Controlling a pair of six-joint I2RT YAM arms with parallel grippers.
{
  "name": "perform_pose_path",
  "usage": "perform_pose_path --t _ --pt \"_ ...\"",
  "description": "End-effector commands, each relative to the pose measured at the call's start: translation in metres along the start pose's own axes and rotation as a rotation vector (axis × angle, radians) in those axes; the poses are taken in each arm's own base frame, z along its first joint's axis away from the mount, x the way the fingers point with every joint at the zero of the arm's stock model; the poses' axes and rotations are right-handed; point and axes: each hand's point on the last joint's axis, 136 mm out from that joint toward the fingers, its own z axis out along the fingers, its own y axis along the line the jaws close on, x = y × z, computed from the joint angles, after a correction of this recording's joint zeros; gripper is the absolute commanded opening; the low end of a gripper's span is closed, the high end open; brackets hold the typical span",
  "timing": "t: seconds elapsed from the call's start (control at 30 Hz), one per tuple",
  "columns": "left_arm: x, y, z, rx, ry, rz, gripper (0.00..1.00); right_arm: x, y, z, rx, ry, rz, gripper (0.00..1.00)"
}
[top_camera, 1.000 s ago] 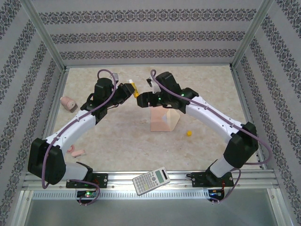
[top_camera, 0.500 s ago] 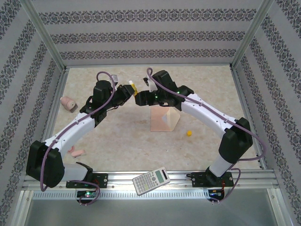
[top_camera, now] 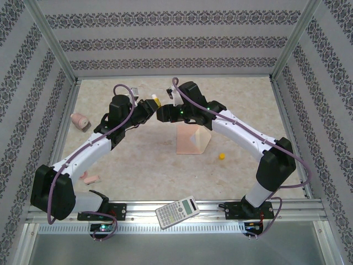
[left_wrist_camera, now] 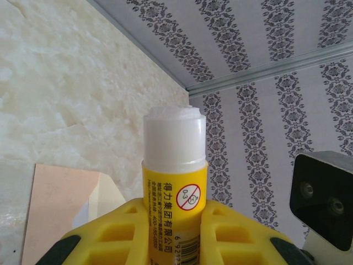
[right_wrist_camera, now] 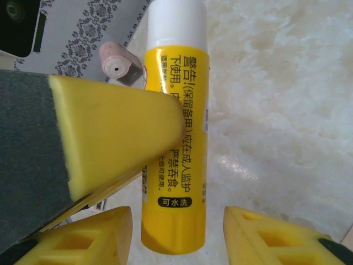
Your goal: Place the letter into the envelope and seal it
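A glue stick (top_camera: 156,102) with a yellow body and a white end is held in the air over the middle of the table. My left gripper (top_camera: 149,106) is shut on its body (left_wrist_camera: 175,187), white end pointing away. My right gripper (top_camera: 163,113) meets it from the right. Its yellow fingertips (right_wrist_camera: 242,232) stand either side of the stick's yellow base (right_wrist_camera: 174,221), with gaps on both sides. The peach envelope (top_camera: 193,141) lies on the table under the right arm; its corner (left_wrist_camera: 58,193) appears below the stick. The letter is out of view.
A pink cylinder (top_camera: 81,121) (right_wrist_camera: 116,69) lies at the left side. A small pink piece (top_camera: 90,178) sits near the left arm's base. A small yellow item (top_camera: 222,156) lies right of the envelope. A calculator (top_camera: 177,211) rests on the front rail.
My right gripper has shifted left to the glue stick's base, and its jaws have narrowed. The left arm has barely moved and keeps its hold.
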Motion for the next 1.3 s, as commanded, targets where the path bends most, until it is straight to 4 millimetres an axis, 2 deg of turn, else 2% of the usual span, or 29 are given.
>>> perform_pose_path --t 0.0,0.23,0.6,0.77,0.93,1.27 --pt "0.001 -0.02 -0.006 0.075 -0.006 0.02 0.0 -0.005 0.012 -0.002 -0.045 -0.03 -0.009 0.46" --pt "0.0 -0.021 -0.007 0.082 -0.011 0.018 0.0 0.0 0.008 0.002 -0.04 -0.011 0.005 0.42" --pt "-0.001 -0.026 -0.008 0.094 -0.016 0.023 0.0 0.0 0.009 -0.002 -0.043 -0.02 0.012 0.23" --pt "-0.003 -0.032 -0.009 0.124 -0.022 0.046 0.0 -0.004 0.011 -0.007 -0.095 -0.041 0.047 0.22" --pt "-0.004 -0.049 -0.011 0.208 -0.031 0.103 0.0 -0.016 0.017 -0.019 -0.226 -0.073 0.106 0.2" --pt "-0.002 -0.097 -0.02 0.455 -0.006 0.184 0.0 -0.048 0.044 -0.053 -0.619 -0.129 0.224 0.2"
